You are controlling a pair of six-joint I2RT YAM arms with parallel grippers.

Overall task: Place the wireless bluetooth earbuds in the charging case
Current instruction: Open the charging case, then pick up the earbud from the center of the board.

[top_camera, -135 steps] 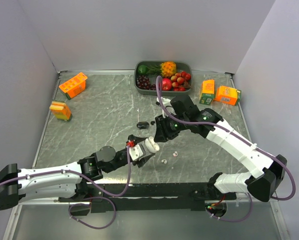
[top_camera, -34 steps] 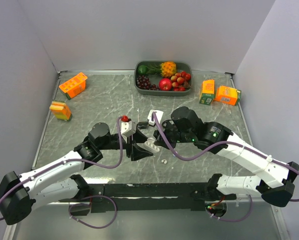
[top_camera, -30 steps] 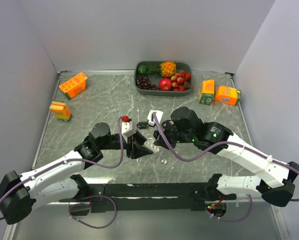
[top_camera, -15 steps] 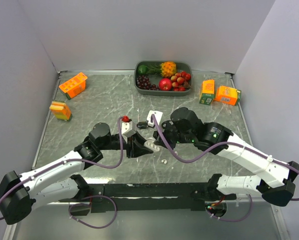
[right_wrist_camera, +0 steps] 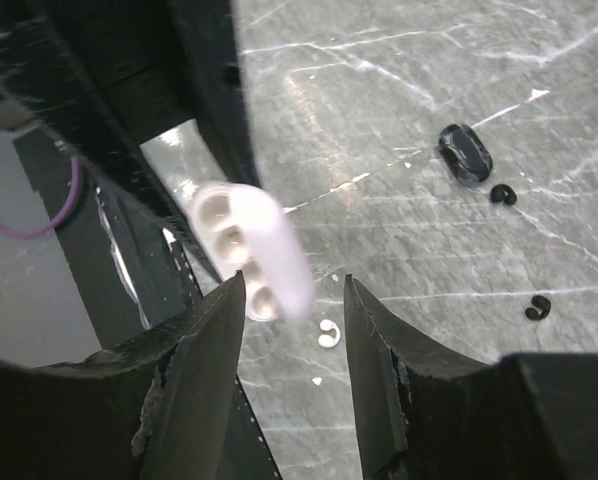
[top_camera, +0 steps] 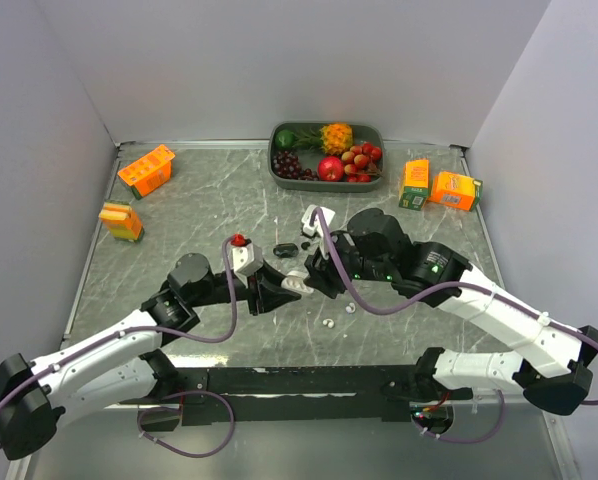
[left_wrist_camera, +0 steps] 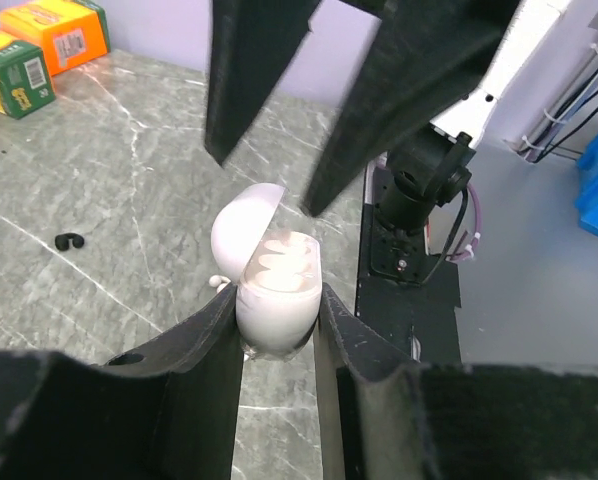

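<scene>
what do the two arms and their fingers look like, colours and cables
Both arms have white links with black joints: left arm, right arm. A purple cable loops along each. The fingers are matte black and wedge-shaped. The left wrist carries a white block with a red cap.

From my screen the charging case (left_wrist_camera: 274,285) reads as smooth white plastic with a soft gloss, its lid catching the light. The fingers (left_wrist_camera: 194,370) of my left gripper (left_wrist_camera: 279,305) look like matt black plastic, faintly grainy. The table (left_wrist_camera: 109,190) has a grey, marbled, stone-look top with a dull sheen. The cartons (left_wrist_camera: 57,27) look like printed card, and the small black case (right_wrist_camera: 465,152) shines.
</scene>
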